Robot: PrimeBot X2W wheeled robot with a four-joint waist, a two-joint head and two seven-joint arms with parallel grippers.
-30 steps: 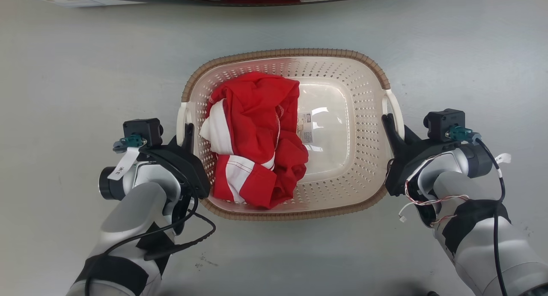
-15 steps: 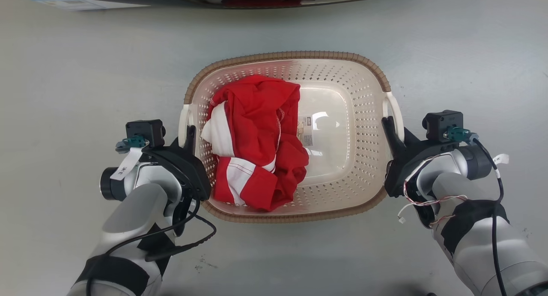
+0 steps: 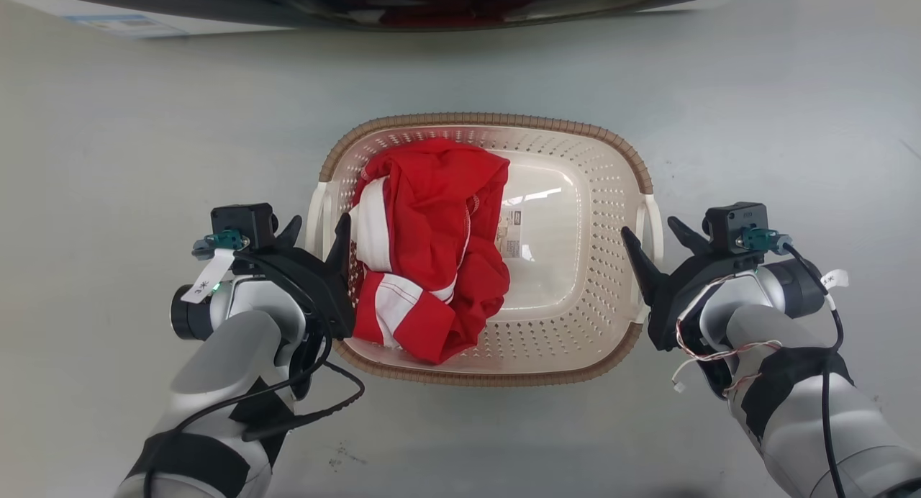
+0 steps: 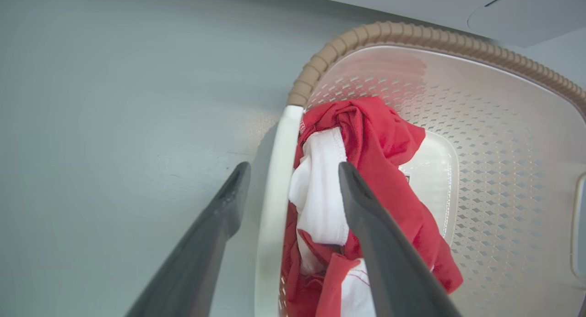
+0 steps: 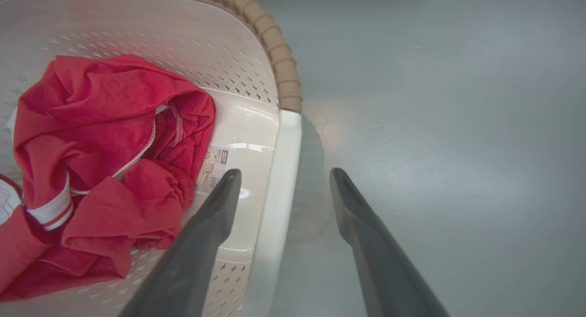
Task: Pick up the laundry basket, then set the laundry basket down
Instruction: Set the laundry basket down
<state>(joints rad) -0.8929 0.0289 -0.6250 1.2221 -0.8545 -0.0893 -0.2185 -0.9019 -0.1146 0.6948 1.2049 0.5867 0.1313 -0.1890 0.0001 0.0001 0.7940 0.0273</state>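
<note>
While left pincer (image 3: 319, 224) and right pincer (image 3: 649, 228) stand open, each astride one laundry basket (image 3: 489, 116) handle, nothing held, step reads grasp-or-release, unclear. Next: close evenly or back straight out.

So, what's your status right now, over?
Left gripper open, astride the left handle. Right gripper open, astride the right handle. Laundry basket sits on the grey floor, red garment inside. Nothing blocking.

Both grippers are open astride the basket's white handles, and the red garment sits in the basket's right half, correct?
No: the head view shows the red garment in the left half of the laundry basket, beside the left gripper. The rest holds: it and the right gripper are open astride the handles.
</note>
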